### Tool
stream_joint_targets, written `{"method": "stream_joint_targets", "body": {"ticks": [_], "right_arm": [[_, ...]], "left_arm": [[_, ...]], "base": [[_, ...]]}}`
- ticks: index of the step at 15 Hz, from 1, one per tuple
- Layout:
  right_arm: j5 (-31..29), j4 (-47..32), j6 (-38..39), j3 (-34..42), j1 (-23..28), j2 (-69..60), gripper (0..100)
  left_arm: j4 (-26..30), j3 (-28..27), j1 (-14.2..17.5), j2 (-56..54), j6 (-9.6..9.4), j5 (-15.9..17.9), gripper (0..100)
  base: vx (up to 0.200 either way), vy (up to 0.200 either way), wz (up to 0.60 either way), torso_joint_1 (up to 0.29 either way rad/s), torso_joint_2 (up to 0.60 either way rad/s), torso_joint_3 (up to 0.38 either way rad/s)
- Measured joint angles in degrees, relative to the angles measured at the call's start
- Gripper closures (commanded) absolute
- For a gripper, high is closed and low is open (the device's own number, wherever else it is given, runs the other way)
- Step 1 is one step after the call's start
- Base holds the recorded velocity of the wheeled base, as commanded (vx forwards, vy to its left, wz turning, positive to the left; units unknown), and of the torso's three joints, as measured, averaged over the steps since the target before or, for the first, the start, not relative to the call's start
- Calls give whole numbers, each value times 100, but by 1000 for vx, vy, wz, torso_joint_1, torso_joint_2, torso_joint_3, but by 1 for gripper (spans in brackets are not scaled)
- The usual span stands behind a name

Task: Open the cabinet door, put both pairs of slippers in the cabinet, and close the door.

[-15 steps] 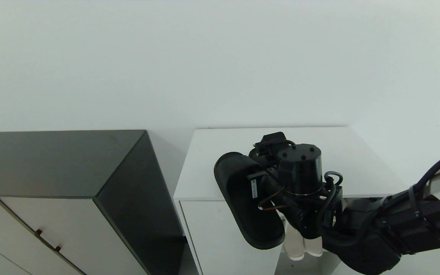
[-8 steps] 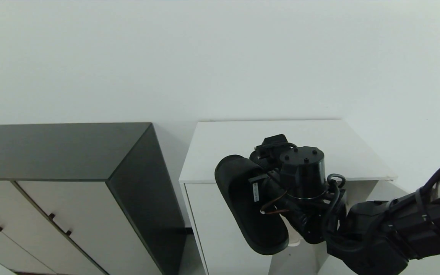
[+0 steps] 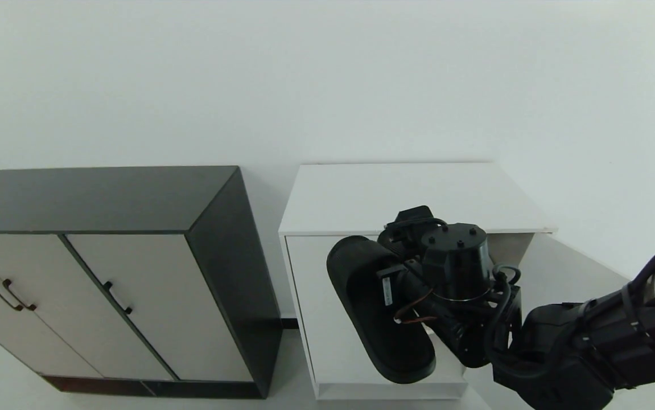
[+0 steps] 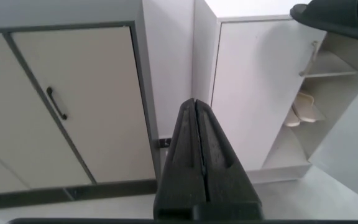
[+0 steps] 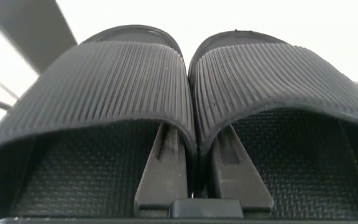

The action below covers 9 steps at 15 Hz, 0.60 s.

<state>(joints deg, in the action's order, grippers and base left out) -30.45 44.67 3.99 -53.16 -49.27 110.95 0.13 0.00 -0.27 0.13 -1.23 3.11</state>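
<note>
Well ahead of the right fingers (image 5: 160, 177) and off to their left, dark cabinet (image 3: 105, 196), both doors shut; straight beyond them, white cabinet (image 3: 395, 193), compartment open, white slippers (image 4: 306, 109) lying below its shelf (image 4: 331, 70). Clamped by those fingers, one inside each strap: black slippers (image 3: 378, 319), pressed together, short of the cabinet. Left fingers (image 4: 182, 149) clenched on nothing. Likely trouble: long soles catching the shelf edge going in and twisting out of so narrow a pinch.
</note>
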Motion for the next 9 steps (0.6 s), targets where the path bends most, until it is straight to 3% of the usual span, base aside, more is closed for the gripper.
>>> {"method": "stream_joint_targets", "body": {"ticks": [9], "right_arm": [[0, 5, -9, 46, -85, -74, 100]], "left_arm": [[-4, 0, -2, -2, 30, -5, 100]], "base": [[0, 0, 0, 0, 0, 0]]}}
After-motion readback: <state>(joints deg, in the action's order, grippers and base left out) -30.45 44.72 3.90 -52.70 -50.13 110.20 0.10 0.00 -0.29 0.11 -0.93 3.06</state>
